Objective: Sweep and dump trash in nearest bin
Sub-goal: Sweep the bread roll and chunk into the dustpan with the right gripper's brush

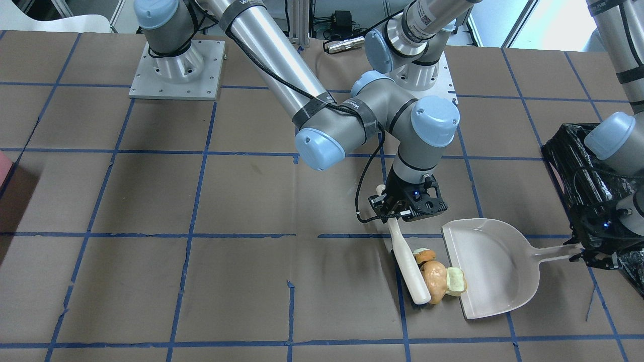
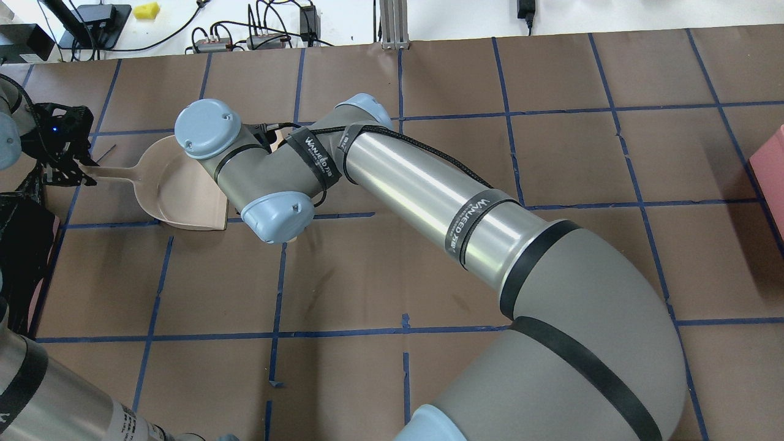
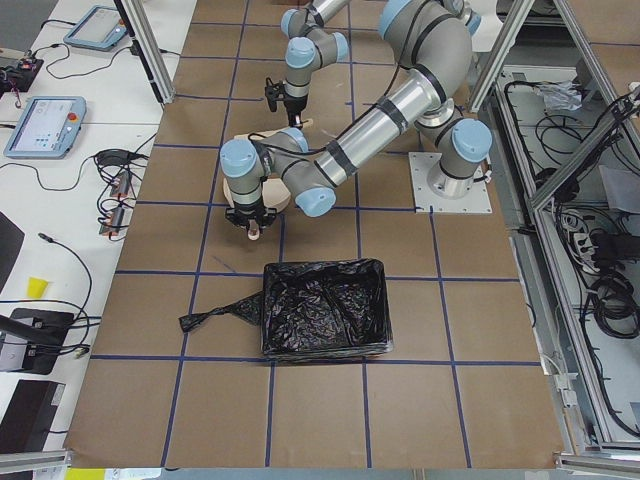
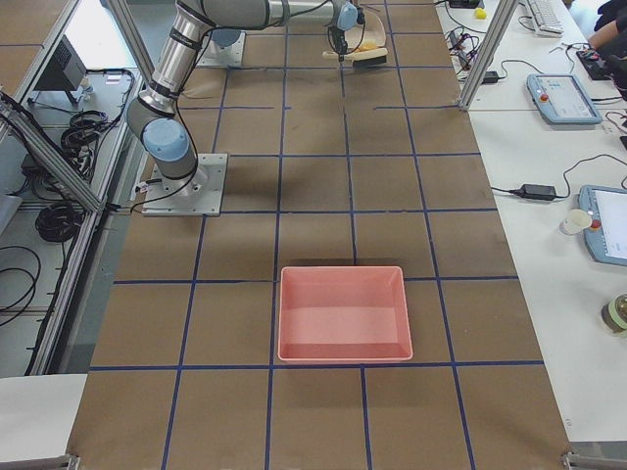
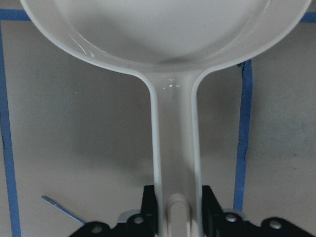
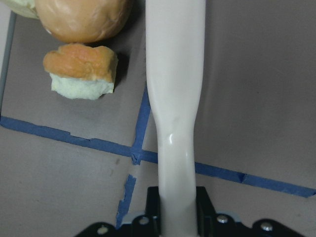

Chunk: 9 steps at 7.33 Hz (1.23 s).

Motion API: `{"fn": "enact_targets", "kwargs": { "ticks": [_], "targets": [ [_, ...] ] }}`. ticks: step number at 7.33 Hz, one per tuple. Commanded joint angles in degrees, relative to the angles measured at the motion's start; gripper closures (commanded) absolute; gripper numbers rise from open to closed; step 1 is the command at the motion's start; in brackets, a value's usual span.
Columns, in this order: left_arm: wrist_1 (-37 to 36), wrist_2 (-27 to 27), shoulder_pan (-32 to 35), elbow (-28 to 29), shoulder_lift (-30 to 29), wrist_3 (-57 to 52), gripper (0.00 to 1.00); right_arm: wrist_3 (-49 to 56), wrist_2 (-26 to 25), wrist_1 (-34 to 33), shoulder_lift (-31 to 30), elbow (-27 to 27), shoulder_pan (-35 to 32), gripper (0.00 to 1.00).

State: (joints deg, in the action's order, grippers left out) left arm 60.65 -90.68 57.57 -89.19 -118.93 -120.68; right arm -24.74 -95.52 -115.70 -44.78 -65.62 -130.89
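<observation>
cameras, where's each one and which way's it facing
Front: across the table, facing robot; both arms, brush, dustpan, trash.
Overhead: behind robot, looking down; right arm.
Left end: along table, bin nearest; both arms.
Right end: along table, pink tray nearest; right arm.
Left wrist: left gripper, dustpan handle.
Right wrist: right gripper, brush, trash.
Shared: dustpan, front and overhead.
</observation>
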Motion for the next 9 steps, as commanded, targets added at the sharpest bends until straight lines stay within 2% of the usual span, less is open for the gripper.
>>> {"fn": "enact_targets", "kwargs": {
  "ticks": [1,4,6,9],
  "targets": [
    [0.0,0.1,0.0,0.0,0.0,0.0,0.96,-0.4,1.4,-2.1,0.8,0.1,-1.4,0.84],
    [0.0,0.1,0.0,-0.1,0.1,0.0,0.96,-3.8,7.0,-2.1,0.9,4.5,-1.8,0.83],
    [0.0,0.1,0.0,-0.1,0.1,0.0,0.96,-7.2,8.8,-2.2,2.1,7.5,-3.1,0.83],
    [0.1,0.1,0.0,-0.1,0.2,0.0,0.96,-14.1,13.5,-2.2,2.5,9.8,-3.4,0.83]
  ]
}}
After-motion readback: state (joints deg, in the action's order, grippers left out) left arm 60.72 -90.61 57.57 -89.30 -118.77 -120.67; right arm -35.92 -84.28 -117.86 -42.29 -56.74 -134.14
